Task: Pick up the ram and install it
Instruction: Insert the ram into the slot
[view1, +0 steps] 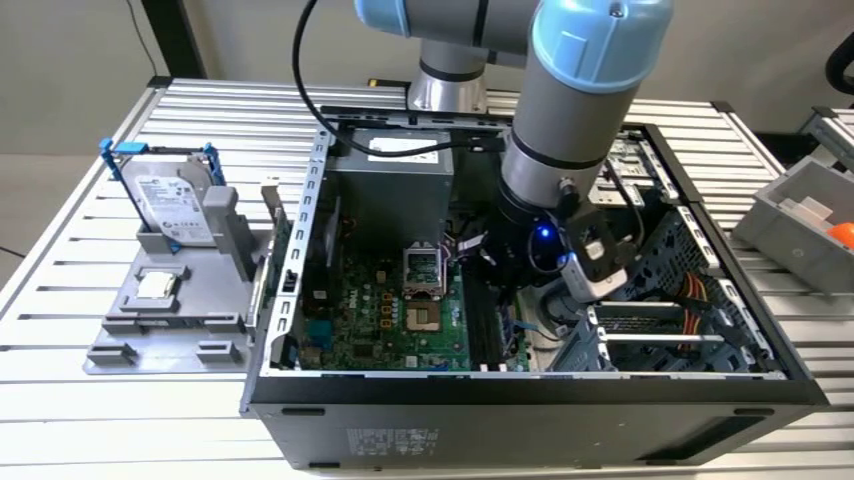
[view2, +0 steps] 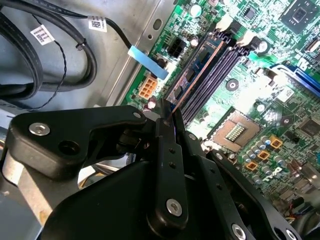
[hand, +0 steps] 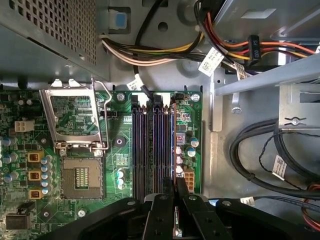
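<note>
While the arm reaches down into the open black computer case (view1: 534, 385) that sits in the middle of the ribbed metal counter (view1: 80, 300), the exterior view shows the end effector (view1: 577, 292) low over the green motherboard (view1: 387, 310), close to the long black memory slots (view1: 487, 330); near the counter's edge on the exterior view's left a grey parts tray (view1: 160, 320) carries a silver hard drive in a blue frame (view1: 171, 205) and a small square silver processor chip (view1: 156, 286). In the second wrist view the black fingers (view2: 167, 150) are pressed together on the ram (view2: 192, 80), a long thin bluish-grey circuit-board stick that runs along the outermost slot (view2: 210, 70), whether seated or just above it I cannot tell. In the first wrist view the same stick (hand: 173, 145) lies edge-on along the slot bank (hand: 150, 145), nearest the case wall. I judge the insertion step is in hand; it calls for a straight, even press with the stick kept in line with its slot. Close by are the open processor socket (hand: 80, 177), its raised metal frame (hand: 75, 120), and black cables (hand: 260, 155) beside the board, which could snag the wrist.
</note>
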